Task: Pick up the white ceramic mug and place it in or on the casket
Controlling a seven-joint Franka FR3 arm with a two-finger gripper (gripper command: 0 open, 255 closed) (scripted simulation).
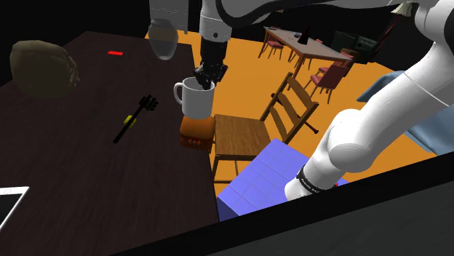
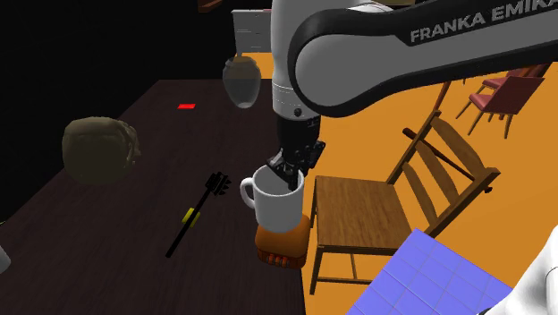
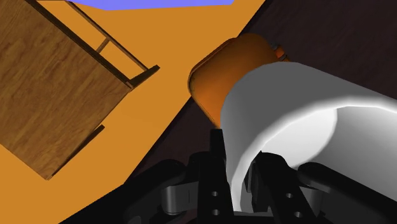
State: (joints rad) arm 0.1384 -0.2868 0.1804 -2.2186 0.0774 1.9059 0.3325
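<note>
A white mug [image 1: 196, 98] [image 2: 279, 204] stands upright on top of a small orange casket [image 1: 197, 133] [image 2: 282, 246] at the dark table's edge, its handle pointing toward the black brush. My black gripper [image 1: 206, 76] [image 2: 288, 170] comes down from above and is shut on the mug's rim on the side away from the handle. In the wrist view the gripper [image 3: 235, 172] clasps the mug's wall [image 3: 286, 121], with the casket [image 3: 222, 70] just beyond it. I cannot tell whether the mug's base rests on the casket's lid or hangs just over it.
A wooden chair [image 1: 255, 127] [image 2: 384, 206] stands on the orange floor right beside the casket. On the dark table [image 1: 80, 174] lie a black brush with a yellow band [image 1: 134, 118] [image 2: 197, 213], an olive lump [image 1: 44, 67] and a glass jar [image 1: 161, 40]. A blue box [image 1: 262, 178] sits beside the chair.
</note>
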